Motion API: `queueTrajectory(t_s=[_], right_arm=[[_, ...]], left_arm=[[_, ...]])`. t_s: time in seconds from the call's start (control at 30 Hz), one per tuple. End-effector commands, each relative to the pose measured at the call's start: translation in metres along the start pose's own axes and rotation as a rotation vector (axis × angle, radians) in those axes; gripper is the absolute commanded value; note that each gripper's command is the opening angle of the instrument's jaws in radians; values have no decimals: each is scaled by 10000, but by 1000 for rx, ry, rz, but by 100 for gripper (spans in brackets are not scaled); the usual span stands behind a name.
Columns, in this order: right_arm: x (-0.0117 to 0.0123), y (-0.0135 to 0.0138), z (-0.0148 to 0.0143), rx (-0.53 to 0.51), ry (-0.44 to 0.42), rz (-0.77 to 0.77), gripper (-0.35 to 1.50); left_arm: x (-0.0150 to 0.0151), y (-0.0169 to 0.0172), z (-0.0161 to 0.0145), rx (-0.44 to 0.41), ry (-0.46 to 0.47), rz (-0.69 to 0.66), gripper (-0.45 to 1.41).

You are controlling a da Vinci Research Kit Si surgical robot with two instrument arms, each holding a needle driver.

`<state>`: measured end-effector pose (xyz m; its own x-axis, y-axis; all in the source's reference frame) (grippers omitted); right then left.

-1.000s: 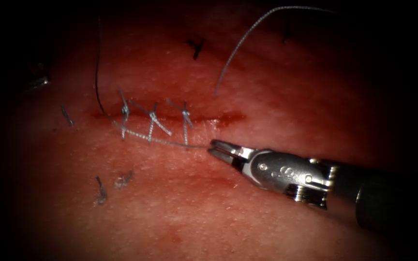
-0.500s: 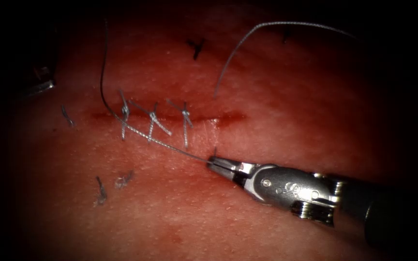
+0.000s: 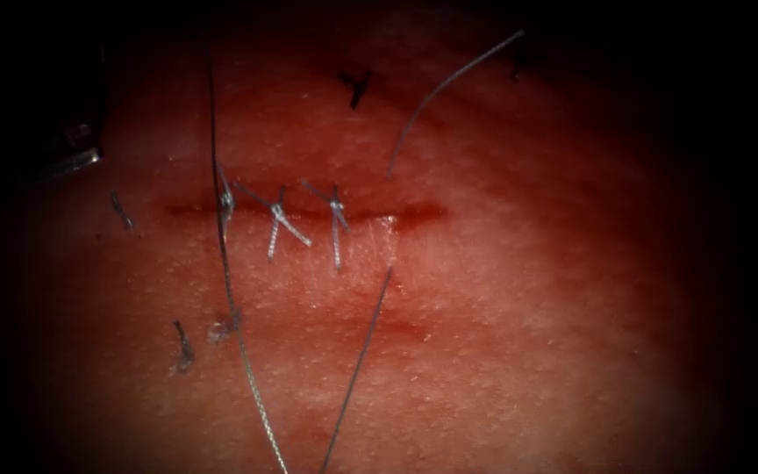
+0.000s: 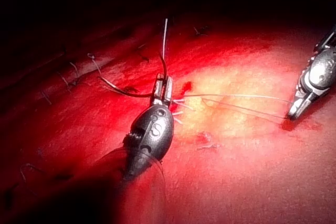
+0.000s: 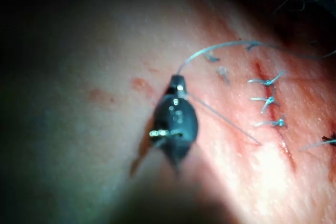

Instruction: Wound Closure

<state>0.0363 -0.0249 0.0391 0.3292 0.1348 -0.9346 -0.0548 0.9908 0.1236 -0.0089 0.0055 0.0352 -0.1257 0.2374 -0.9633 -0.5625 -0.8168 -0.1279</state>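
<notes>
Red, wet tissue (image 3: 528, 307) carries the cut (image 3: 309, 211), which runs across the endoscope view with three stitches (image 3: 278, 219) over it and a little red fluid (image 3: 418, 211) pooled at its right end. The left wrist view shows the left pincer (image 4: 163, 86) clamped on the needle (image 4: 126, 92). The grip is partway along the curve, with the longer part of the dark arc to one side and a short part rising on the other. The needle appears to be out of the tissue and away from the cut. The right pincer (image 5: 178, 83) is closed on the thread (image 3: 239, 342). One strand of it runs straight from the tissue below the cut to the tips, and the other bows away from them in a loose arc. In the endoscope view one strand leaves the tissue just below the cut's right end, and another crosses the leftmost stitch. Cut ends of thread (image 3: 182, 347) lie loose on the tissue below the cut's left end.
</notes>
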Motion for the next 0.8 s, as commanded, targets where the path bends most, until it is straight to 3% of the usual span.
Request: queueTrajectory(t_s=[0.03, 0.1, 0.17, 0.3, 0.57, 0.6, 0.8], right_arm=[[8, -2, 13, -14, 0, 10, 7], [7, 7, 13, -57, -9, 27, 89], [1, 21, 12, -80, -8, 37, 114], [-20, 58, 6, -102, -35, 56, 124], [-53, 109, -14, -140, -65, -16, 118], [-61, 126, -14, -162, -88, -24, 116], [-99, 155, 11, -201, -122, -87, 124]], left_arm=[[-3, 0, 8, 1, 3, 1, -45], [-3, 0, 8, 1, 3, -4, -45], [-3, 1, 8, 1, 3, -10, -45], [-3, 1, 8, -1, 1, -9, -45], [-6, 3, 9, -7, -8, -11, -45], [-6, 5, 11, -8, -8, -10, -45], [-10, 15, 19, -27, -13, -8, -45]])
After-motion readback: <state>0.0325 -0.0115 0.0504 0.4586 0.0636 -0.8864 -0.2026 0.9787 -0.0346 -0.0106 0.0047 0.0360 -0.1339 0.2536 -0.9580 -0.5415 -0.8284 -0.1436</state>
